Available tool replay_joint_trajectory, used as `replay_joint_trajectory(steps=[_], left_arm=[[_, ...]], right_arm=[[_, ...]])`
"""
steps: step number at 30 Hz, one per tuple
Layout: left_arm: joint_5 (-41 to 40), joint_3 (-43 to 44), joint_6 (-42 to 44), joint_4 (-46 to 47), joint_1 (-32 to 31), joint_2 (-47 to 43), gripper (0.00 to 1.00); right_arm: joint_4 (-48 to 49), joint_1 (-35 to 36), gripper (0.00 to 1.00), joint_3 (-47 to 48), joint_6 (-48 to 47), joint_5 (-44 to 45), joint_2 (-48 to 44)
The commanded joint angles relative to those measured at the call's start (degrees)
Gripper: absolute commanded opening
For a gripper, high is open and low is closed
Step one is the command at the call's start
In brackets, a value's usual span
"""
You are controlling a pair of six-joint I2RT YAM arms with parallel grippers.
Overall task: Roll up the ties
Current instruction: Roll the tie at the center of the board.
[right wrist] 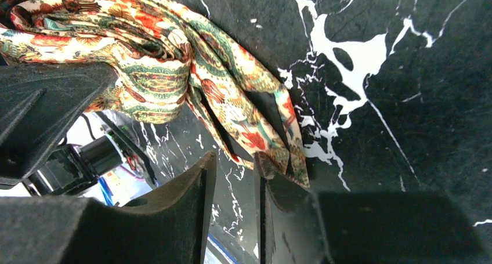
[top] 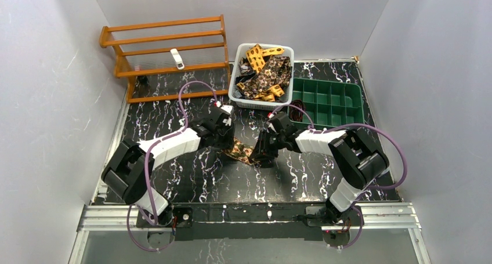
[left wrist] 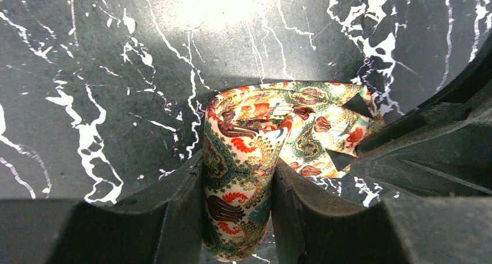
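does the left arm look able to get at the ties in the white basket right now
Reach, probably yes: the white basket is open-topped just past the left gripper, nothing between. But that gripper is shut on the paisley tie, so it has no free grip.

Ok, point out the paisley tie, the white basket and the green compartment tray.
paisley tie (left wrist: 235, 159), left wrist view, on its folded loop.
white basket (top: 246, 102), top external view, on its near wall.
green compartment tray (top: 328, 105), top external view, on a bare middle compartment.

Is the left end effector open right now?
No, the left end effector is closed, its fingers pinching the folded tie between them.
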Motion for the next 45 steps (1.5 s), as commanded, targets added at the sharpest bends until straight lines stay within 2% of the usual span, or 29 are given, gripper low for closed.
replay_joint_trajectory(steps=[1, 6, 9, 17, 24, 31, 36, 45], left_arm=[[-13.3, 2.2, 2.5, -6.3, -3.6, -3.4, 0.37], [-20.3, 2.6, 1.3, -6.5, -6.8, -5.2, 0.35], [-21.0, 3.2, 2.7, -6.5, -8.4, -4.7, 0.36], [-25.7, 5.5, 3.6, -7.7, -10.8, -3.9, 0.35], [-31.7, 7.2, 4.1, -9.3, -13.7, -0.7, 0.33], [-41.6, 10.5, 1.8, -11.7, -16.4, 4.1, 0.28], [-44.1, 13.0, 1.0, -13.2, -18.8, 7.8, 0.29], [-48.3, 16.8, -1.0, -15.9, -23.1, 14.4, 0.32]], right_arm=[[2.6, 0.2, 0.40, -1.1, 1.3, -2.2, -3.6], [3.0, 0.2, 0.41, -0.5, 1.2, -4.2, -3.4], [3.6, 0.2, 0.41, -0.8, 1.4, -5.0, -2.4], [1.1, 0.2, 0.40, 0.1, 0.9, 0.4, -3.9], [-4.2, -0.1, 0.42, -3.2, 3.1, 13.6, -13.6], [-7.2, -1.2, 0.44, -4.7, 4.1, 19.6, -22.5], [-12.3, -1.7, 0.45, -5.0, 5.8, 26.9, -27.1], [-13.1, -4.8, 0.44, -9.1, 8.2, 29.2, -32.5]])
